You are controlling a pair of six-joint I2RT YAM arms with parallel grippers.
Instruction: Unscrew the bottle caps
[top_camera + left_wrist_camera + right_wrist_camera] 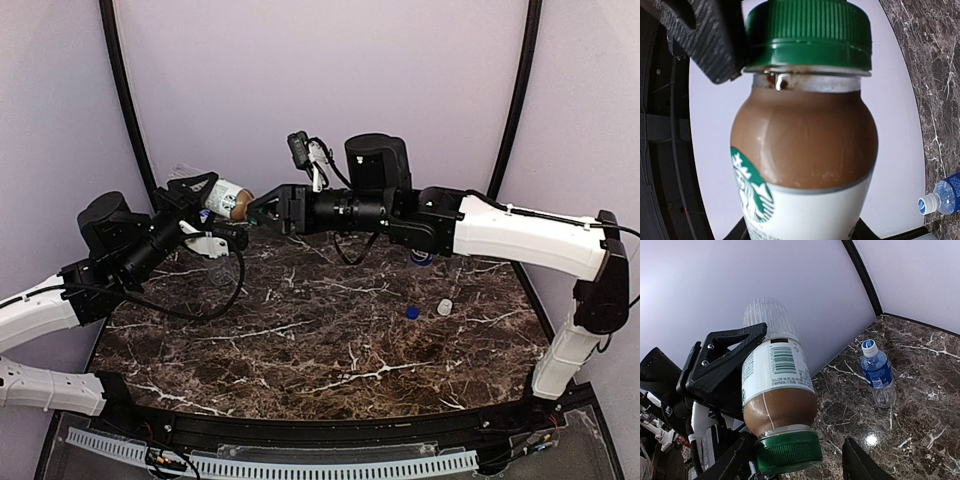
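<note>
Counting caps: two down by my read, at least two left.

- Loose blue cap (412, 312) and loose white cap (444, 307) lie on the table (300, 340), close together and well apart from both sets of fingers. I take those as two bottles already opened. Their bottles aren't visible in any view.
- Left gripper (205, 210) is clamped on the short brown bottle (777, 390), held off the table. The dark fingers (725, 357) pinch the labelled body, and the neck points toward the right arm.
- Green cap (787, 450) is still seated on that bottle. From the left wrist view the skirt sits tight against the neck ring, with no gap showing.
- Right gripper (258, 210) straddles the green cap and is not clamped yet. One finger (700, 35) sits against the cap's ribbed side. The opposite finger (865, 465) stands clear of it with a visible gap, so the jaws are parted around the cap with no grip.
- Blue-labelled bottle (879, 374) sits on the table far from both sets of fingers, its cap (868, 345) in place and untouched.

Remaining, as I judge it: pinch the green cap, twist it off, then do the blue-labelled bottle. Roughly half done.
</note>
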